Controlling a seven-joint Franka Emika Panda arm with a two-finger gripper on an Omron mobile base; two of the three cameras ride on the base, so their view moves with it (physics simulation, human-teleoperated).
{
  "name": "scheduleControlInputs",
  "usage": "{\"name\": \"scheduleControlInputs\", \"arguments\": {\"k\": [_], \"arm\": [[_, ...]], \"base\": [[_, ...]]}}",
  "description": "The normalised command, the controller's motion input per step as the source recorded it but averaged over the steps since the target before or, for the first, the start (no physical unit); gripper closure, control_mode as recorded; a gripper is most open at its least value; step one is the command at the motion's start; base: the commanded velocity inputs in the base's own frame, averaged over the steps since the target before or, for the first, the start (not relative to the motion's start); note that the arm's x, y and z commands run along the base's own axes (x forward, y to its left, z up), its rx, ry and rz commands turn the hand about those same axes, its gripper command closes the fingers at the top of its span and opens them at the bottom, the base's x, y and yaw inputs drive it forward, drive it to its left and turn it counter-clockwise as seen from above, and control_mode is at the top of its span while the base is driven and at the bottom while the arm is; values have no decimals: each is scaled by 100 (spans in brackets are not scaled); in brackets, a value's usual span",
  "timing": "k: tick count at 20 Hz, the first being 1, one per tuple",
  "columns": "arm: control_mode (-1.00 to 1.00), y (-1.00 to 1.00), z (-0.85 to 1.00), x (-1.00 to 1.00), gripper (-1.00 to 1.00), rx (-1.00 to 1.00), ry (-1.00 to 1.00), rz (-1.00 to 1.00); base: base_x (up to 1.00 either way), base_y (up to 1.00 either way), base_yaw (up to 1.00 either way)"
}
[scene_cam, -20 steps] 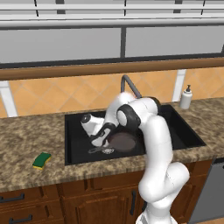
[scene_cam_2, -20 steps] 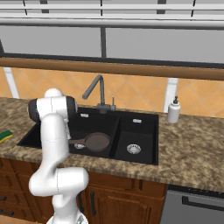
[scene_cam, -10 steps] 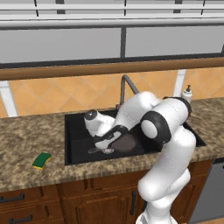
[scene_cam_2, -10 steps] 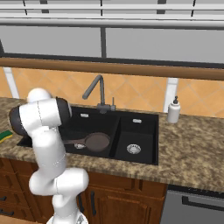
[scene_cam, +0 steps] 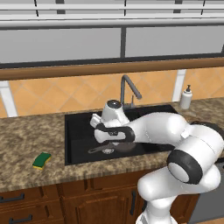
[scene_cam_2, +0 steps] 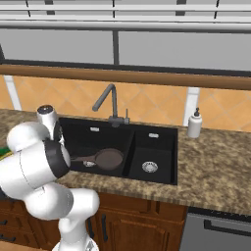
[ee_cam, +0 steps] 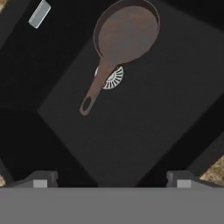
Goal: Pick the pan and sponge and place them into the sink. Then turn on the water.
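The dark brown pan (ee_cam: 127, 33) lies flat on the floor of the sink's wide basin (ee_cam: 144, 127), its long handle (ee_cam: 93, 92) crossing the silver drain (ee_cam: 113, 78). My gripper (ee_cam: 111, 181) hangs above the basin, off the handle's end. It is open, with nothing between its fingertips (ee_cam: 41, 179). From the left base camera the hand (scene_cam: 104, 126) sits over the left half of the black sink (scene_cam: 78, 131), just above the pan (scene_cam: 120, 146). The green-topped sponge (scene_cam: 41, 160) rests on the counter left of the sink. The pan (scene_cam_2: 109, 158) and the faucet (scene_cam_2: 110, 100) also show from the right.
The dark gooseneck faucet (scene_cam: 127, 87) stands behind the sink's middle. A white soap dispenser (scene_cam: 187, 97) stands on the granite counter (scene_cam: 26, 140) at the back right. The narrower basin, with its own drain (scene_cam_2: 149, 166), is to the right. My bulky white arm crosses the sink's front.
The arm's elbow has swung round toward the cameras while the hand stayed over the wide basin. The jaws have stayed open. The pan and the sponge have not moved.
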Motion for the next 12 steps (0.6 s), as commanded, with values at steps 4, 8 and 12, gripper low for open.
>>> {"name": "scheduleControlInputs", "arguments": {"k": [4,8,12], "arm": [[-100,19,100,-14,-100,1,23,34],[-100,41,51,-32,-100,0,7,34],[-100,59,1,-54,-100,-1,-7,30]], "base": [[0,0,0],[0,0,0],[0,0,0]]}}
